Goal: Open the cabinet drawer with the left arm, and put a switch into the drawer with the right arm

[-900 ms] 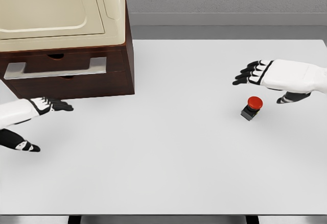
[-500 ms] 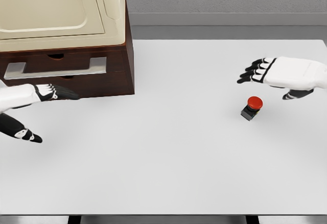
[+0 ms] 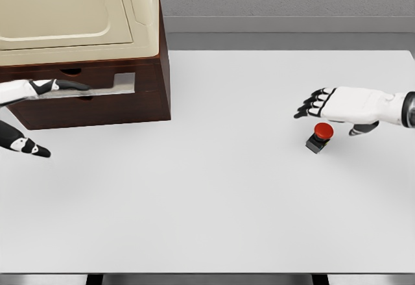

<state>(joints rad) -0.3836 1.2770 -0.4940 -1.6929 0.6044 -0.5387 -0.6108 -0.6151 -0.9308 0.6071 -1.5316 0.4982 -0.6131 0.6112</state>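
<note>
We see a dark brown wooden cabinet [image 3: 97,97] standing at the far left of the white tabletop [image 3: 214,187], its top covered by a cream, glossy moulded panel. Its front shows a drawer [image 3: 91,77] with a long silver bar handle [image 3: 97,89] running across it; the drawer front sits flush with the cabinet, so it looks closed. Well apart from it, on the right side of the tabletop, we find a small switch [image 3: 319,136]: a round red push-button cap on a black square base, tilted slightly and resting alone on the surface.
</note>
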